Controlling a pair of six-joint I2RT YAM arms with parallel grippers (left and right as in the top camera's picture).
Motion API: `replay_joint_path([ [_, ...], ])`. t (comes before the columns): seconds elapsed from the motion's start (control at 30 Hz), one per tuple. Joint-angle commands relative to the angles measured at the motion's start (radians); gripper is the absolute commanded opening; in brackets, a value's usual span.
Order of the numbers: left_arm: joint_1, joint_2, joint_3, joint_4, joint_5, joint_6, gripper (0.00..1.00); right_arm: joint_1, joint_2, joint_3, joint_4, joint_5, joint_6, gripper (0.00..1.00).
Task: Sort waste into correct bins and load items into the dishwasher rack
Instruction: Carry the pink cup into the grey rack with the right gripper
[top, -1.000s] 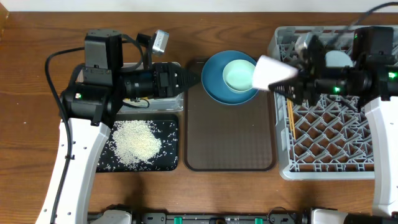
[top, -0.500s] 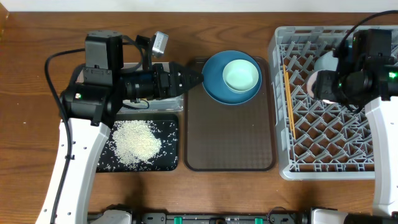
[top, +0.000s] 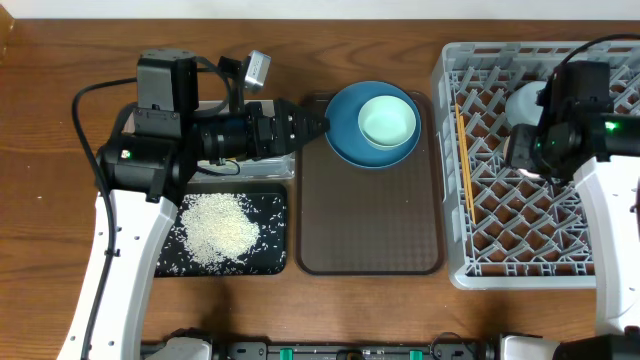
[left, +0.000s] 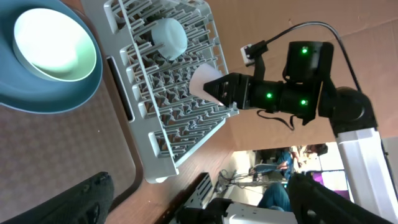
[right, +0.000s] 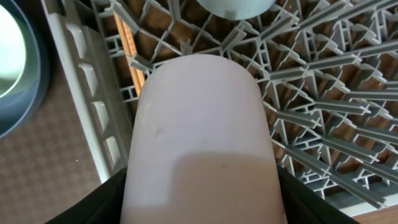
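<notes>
The left arm (top: 120, 230) rises from the table's near edge, bends at the elbow and reaches level to the right. The right arm (top: 600, 230) comes up the right side and bends in over the dish rack (top: 452, 200), a grey crate of pegs on the right of the table.

The brown tray (top: 370, 220) lies in the middle. A black tray (top: 275, 215) sits left of it, and a clear tub (top: 262, 166) behind that is mostly hidden under the left arm.

A big dark blue bowl (top: 345, 140) stands on the brown tray's far end with a mint bowl (top: 387, 120) nested inside. A light blue bowl (top: 524, 102) rests among the pegs at the rack's far side.

The right gripper (left: 231, 90) is clamped around a pale pink cup (right: 202, 143), held upside down over the rack's middle. Whether it touches the pegs cannot be told.

The left gripper (top: 312, 128) has its fingers spread wide and holds nothing, its tip at the blue bowl's left rim.

A chopstick (top: 465, 165) lies inside the rack along its left wall, and a second cannot be made out.

Rice (top: 218, 228) is heaped on the black tray.
</notes>
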Motion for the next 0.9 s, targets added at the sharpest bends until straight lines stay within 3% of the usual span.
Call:
replay_joint_path([
  [0.0, 0.004, 0.001, 0.001, 0.000, -0.005, 0.002, 0.93, -0.004, 0.001, -0.018, 0.019, 0.022, 0.018, 0.24],
  [0.47, 0.004, 0.001, 0.001, 0.000, -0.005, 0.002, 0.94, -0.003, 0.001, -0.137, 0.172, -0.043, 0.017, 0.23],
  [0.87, 0.004, 0.001, 0.001, 0.000, -0.005, 0.002, 0.95, -0.004, 0.001, -0.145, 0.177, -0.012, 0.017, 0.23],
])
